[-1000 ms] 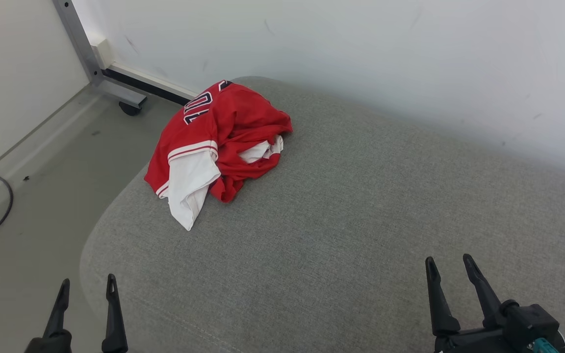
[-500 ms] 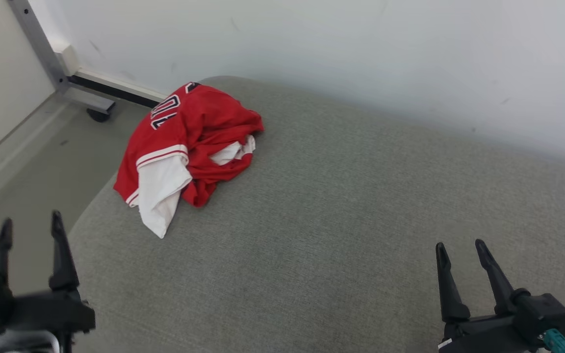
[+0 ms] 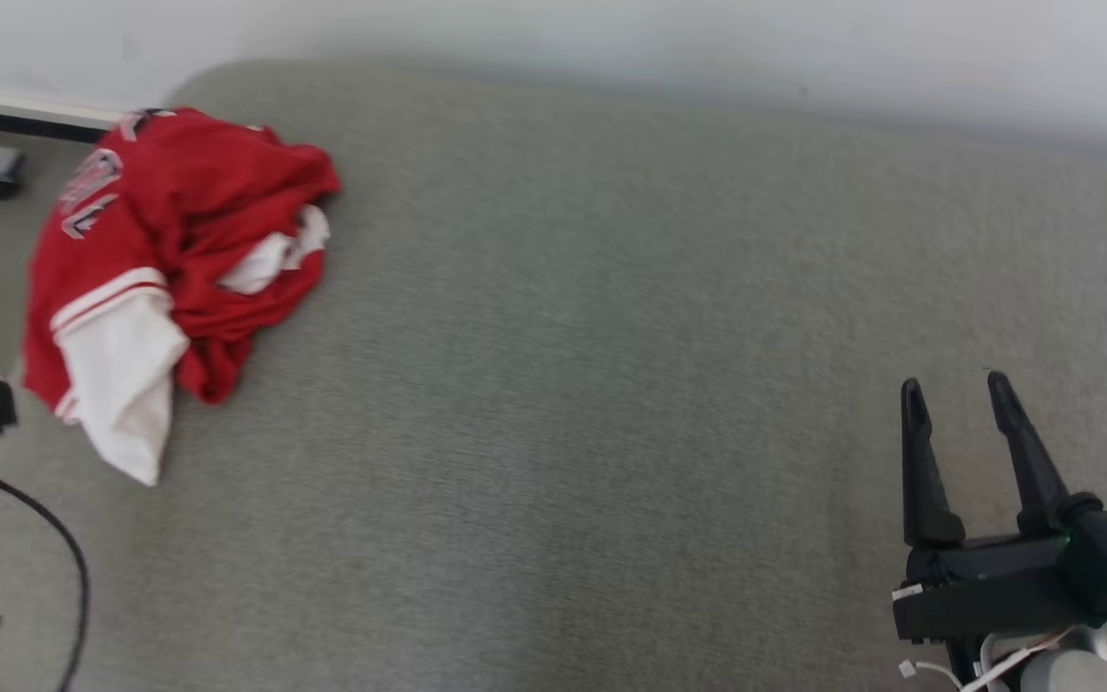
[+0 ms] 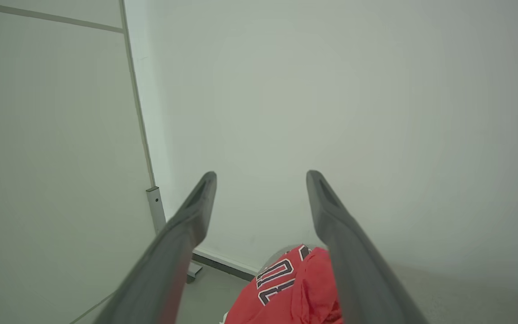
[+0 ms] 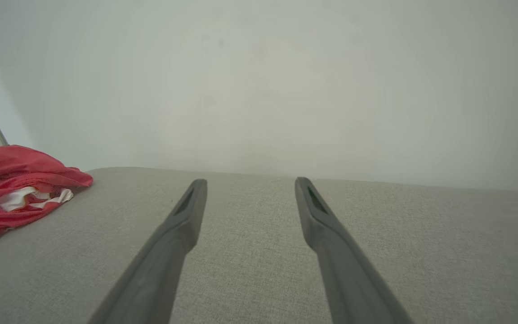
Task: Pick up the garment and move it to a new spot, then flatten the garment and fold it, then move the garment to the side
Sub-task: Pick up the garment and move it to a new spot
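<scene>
Garment [image 3: 159, 250]: a red jersey with white panels, red-striped trim and dark lettering edged in white. It is crumpled in a heap, not flattened and not folded.
Garment position: on the grey cushion [image 3: 611, 384], at its far left corner, close to the wall [image 3: 611, 38]. A white sleeve trails toward the cushion's near side.
Cushion: grey woven fabric with a rounded far corner. The stretch between the heap and the right claw is bare.
Left claw [image 4: 261, 175]: fingers spread wide with nothing between them. In the left wrist view the fingertips stand against the pale wall, and the red cloth shows lower down between the two fingers, past them. No contact with the cloth can be seen.
Left arm, head view: a dark, blurred part at the far left edge, just beside the heap; its detail cannot be made out.
Right claw [image 3: 954, 383]: fingers spread wide and holding nothing. It hovers over the near right part of the cushion, fingers pointing toward the wall, well apart from the garment.
Right wrist view: the heap sits at the far left, and the cushion runs on to the wall.
Cable [image 3: 63, 548]: dark, curving down at the lower left.
Metal post [image 4: 153, 207]: upright at the left wall, near the heap.
</scene>
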### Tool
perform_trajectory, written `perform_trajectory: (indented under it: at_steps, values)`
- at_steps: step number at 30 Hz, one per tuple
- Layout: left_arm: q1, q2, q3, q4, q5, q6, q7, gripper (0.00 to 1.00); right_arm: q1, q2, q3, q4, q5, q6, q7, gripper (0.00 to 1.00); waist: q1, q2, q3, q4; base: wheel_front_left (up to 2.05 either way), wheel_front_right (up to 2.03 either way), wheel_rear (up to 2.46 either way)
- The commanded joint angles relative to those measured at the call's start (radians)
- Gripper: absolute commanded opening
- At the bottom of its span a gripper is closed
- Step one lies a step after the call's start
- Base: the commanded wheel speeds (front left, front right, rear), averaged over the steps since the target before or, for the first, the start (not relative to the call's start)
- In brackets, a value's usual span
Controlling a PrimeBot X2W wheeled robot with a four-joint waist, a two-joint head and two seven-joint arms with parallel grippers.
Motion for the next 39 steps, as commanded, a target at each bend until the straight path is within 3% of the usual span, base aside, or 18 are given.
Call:
perform_trajectory:
  at_steps: [1, 17, 31, 32, 33, 34, 39]
  values:
    - [-0.033, 0.014, 0.008, 0.019, -0.013, 0.0, 0.008, 1.0, -0.017, -0.005, -0.004, -0.005, 0.0, -0.002, -0.008, 1.0, -0.0003, -0.0001, 0.129, -0.129, 0.0, 0.0, 0.0]
    - [-0.215, 0.157, 0.011, 0.335, -0.031, -0.057, 0.102, 1.0, -0.069, -0.017, 0.003, 0.0, 0.006, -0.002, -0.027, 1.0, -0.0003, -0.0001, 0.205, -0.236, 0.0, 0.0, 0.0]
    - [-0.298, 0.202, -0.029, 0.656, -0.046, -0.1, 0.192, 1.0, -0.079, -0.023, 0.009, -0.007, -0.001, -0.002, -0.03, 1.0, -0.0003, -0.0001, 0.234, -0.263, 0.0, 0.0, 0.0]
    - [-0.302, 0.202, -0.03, 0.675, -0.05, -0.103, 0.192, 0.82, -0.078, -0.023, 0.009, -0.007, -0.002, -0.002, -0.03, 1.0, -0.0003, -0.0001, 0.234, -0.263, 0.0, 0.0, 0.0]
    - [-0.306, 0.204, -0.033, 0.691, -0.048, -0.103, 0.184, 0.36, -0.077, -0.023, 0.008, -0.007, -0.003, -0.002, -0.029, 1.0, -0.0003, -0.0001, 0.233, -0.262, 0.0, 0.0, 0.0]
    - [-0.312, 0.204, -0.036, 0.705, -0.045, -0.1, 0.178, 0.0, -0.077, -0.023, 0.007, -0.007, -0.005, -0.002, -0.027, 1.0, -0.0003, -0.0001, 0.232, -0.261, 0.0, 0.0, 0.0]
    - [-0.341, 0.189, -0.053, 0.752, -0.034, -0.106, 0.117, 0.0, -0.073, -0.023, 0.013, -0.009, -0.012, -0.002, -0.018, 1.0, -0.0003, -0.0001, 0.211, -0.245, 0.0, 0.0, 0.0]
